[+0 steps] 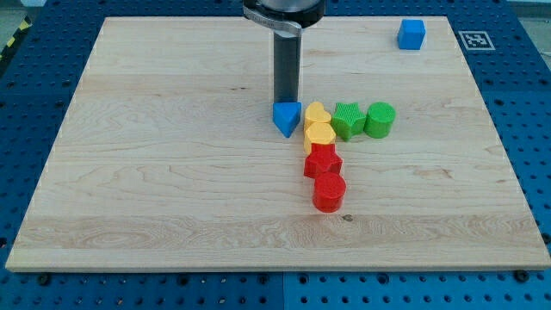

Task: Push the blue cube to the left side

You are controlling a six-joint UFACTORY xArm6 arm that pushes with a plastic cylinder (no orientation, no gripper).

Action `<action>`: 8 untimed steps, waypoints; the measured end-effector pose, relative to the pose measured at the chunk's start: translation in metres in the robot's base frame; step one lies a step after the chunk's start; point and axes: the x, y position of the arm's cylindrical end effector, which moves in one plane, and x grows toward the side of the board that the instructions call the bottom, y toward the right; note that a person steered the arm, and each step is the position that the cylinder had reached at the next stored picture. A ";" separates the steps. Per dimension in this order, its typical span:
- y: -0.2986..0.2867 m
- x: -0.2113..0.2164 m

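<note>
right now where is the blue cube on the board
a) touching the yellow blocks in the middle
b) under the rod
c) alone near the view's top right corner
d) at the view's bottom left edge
c: the blue cube sits by itself near the view's top right corner of the board, far from my tip, which stands just above the blue triangular block in the central cluster.

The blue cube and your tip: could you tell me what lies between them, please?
Nothing: in the camera view, only bare board runs from my tip, just above the blue triangular block, to the blue cube at the view's top right.
</note>
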 end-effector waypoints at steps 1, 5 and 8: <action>0.004 -0.018; 0.039 -0.024; 0.081 -0.024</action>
